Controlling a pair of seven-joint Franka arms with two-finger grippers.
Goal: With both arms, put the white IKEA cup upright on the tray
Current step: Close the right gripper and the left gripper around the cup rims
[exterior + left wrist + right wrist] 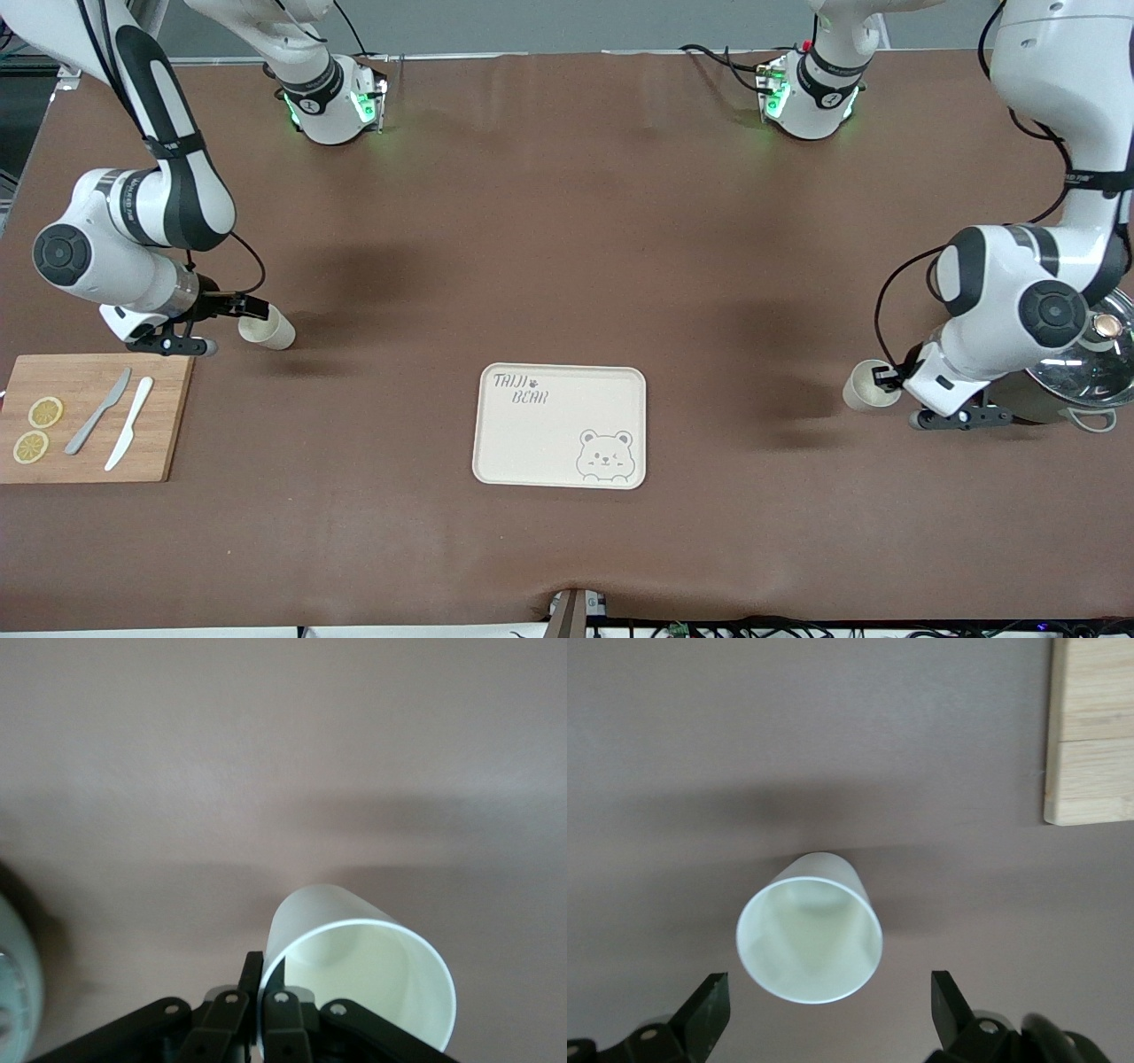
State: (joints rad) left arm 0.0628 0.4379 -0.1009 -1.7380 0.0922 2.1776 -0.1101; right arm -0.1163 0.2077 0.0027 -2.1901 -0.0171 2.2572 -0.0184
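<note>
Two white cups are upright. One cup (267,328) rests on the table toward the right arm's end. My right gripper (251,310) is open at its mouth, and in the right wrist view the cup (809,939) sits just ahead of the spread fingertips (709,1001) of the gripper (828,988). My left gripper (886,377) is shut on the rim of the other cup (866,386), one finger inside and one outside (264,970); that cup (354,966) is upright. The cream tray (549,443) lies mid-table, nearer the front camera, with nothing on it.
A wooden cutting board (89,443) with two lemon slices and two knives lies at the right arm's end, near the right gripper; its corner shows in the right wrist view (1094,726). A steel pot with a glass lid (1085,363) stands beside the left gripper.
</note>
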